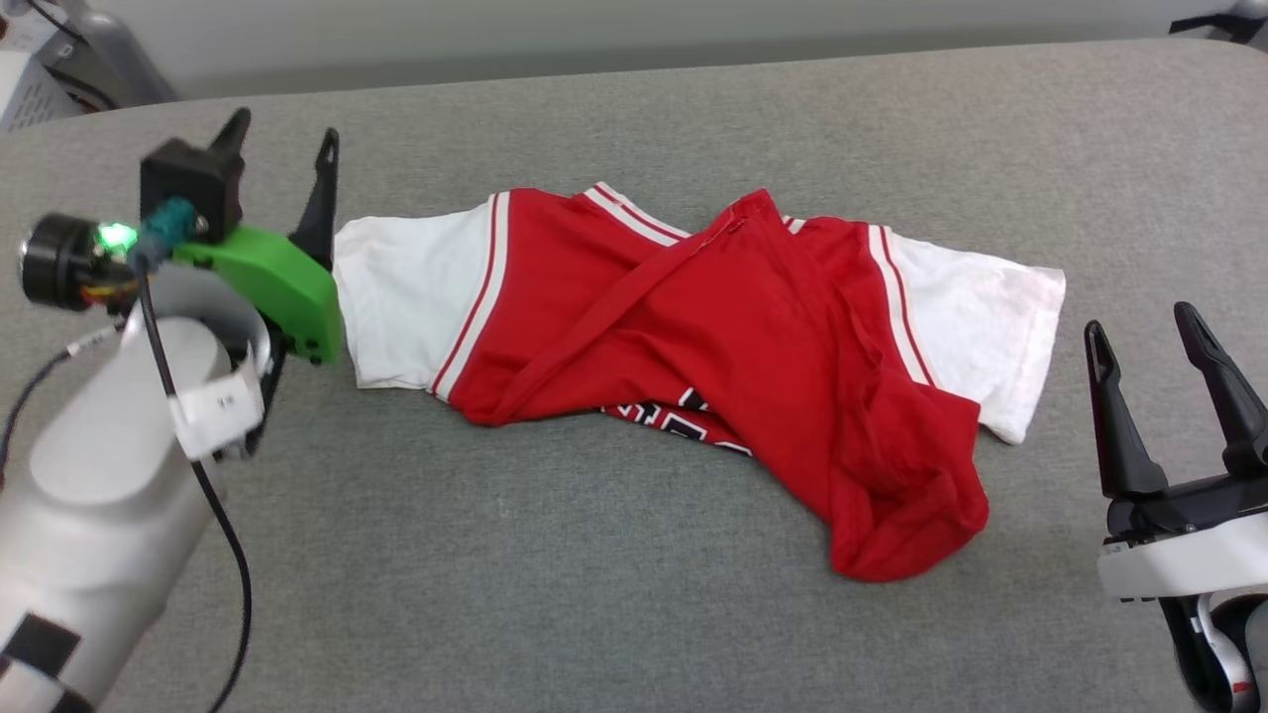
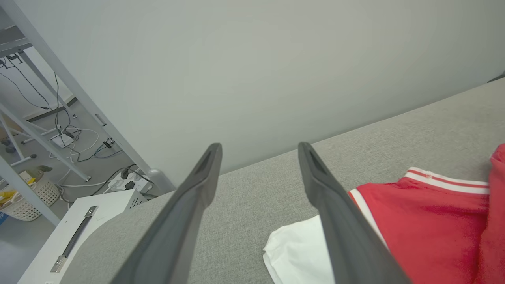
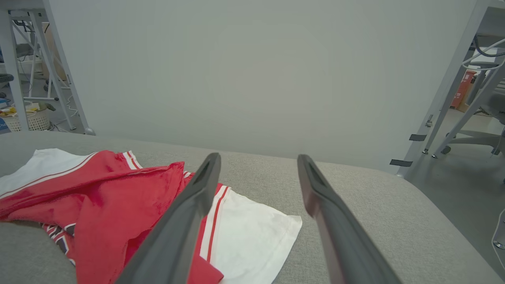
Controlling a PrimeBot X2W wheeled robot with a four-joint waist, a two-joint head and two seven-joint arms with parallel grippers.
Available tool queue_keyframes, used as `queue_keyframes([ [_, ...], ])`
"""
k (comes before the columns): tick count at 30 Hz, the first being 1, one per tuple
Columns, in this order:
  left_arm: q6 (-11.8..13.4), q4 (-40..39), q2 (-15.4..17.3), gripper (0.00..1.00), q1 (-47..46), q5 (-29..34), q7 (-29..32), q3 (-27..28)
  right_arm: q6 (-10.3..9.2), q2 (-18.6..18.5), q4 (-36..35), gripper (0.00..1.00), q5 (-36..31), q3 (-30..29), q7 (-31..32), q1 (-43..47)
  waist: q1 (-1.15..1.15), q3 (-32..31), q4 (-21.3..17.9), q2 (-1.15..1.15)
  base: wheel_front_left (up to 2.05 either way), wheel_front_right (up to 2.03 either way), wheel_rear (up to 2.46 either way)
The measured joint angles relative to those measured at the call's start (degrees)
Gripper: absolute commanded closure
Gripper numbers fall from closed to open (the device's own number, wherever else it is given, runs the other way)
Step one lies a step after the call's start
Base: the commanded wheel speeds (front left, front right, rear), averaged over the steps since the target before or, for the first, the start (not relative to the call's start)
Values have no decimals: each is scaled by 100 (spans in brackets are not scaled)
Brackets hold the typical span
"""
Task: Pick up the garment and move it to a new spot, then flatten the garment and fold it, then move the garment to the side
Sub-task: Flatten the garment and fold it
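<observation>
The garment [image 1: 693, 337], a red jersey with white sleeves and striped trim, lies crumpled and twisted across the grey table [image 1: 594, 614]. A strip of its black lettering peeks out at the lower middle. My left gripper [image 1: 282, 149] stands open just left of the left white sleeve [image 2: 300, 252], holding nothing. Off the right sleeve [image 3: 252, 232], my right gripper [image 1: 1144, 332] is open too and apart from the cloth. In the wrist views the left gripper [image 2: 259, 148] and right gripper [image 3: 258, 157] have bare fingers with table, wall and part of the jersey beyond showing between them.
A plain grey wall [image 3: 252, 71] runs behind the table's far edge. Left of the table stand a white box with a handle [image 2: 75, 236], metal frame legs, cables and a basket [image 2: 27, 199]. A frame and chair base [image 3: 469, 134] stand off to the right.
</observation>
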Motion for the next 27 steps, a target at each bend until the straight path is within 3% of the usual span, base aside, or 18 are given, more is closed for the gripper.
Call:
queue_keyframes([
  [6,849,-1858,86,0,1717,909,1,1076,0,-463,71,0,307,302,58,-203,0,-164,318,0,0,0,0],
  [12,1313,-3049,-136,0,3097,1741,1,1959,0,-1612,-93,0,1226,1613,1450,-953,0,-282,549,0,0,0,0],
  [16,1429,-3508,-367,0,3613,2158,0,2405,0,-2334,-342,0,1917,2453,2671,-1508,0,-299,652,0,0,0,0],
  [19,1426,-3718,-550,0,3879,2402,0,2638,0,-2672,-446,0,2398,2976,3667,-1811,0,-297,727,0,0,0,0],
  [23,1333,-3851,-735,0,4169,2635,0,2888,0,-2953,-490,0,2719,3645,4766,-2178,0,-270,800,0,0,0,0],
  [27,1178,-3874,-916,0,4274,2830,1,3119,0,-2905,-160,0,3050,4023,5285,-2421,0,-213,870,0,0,0,0],
])
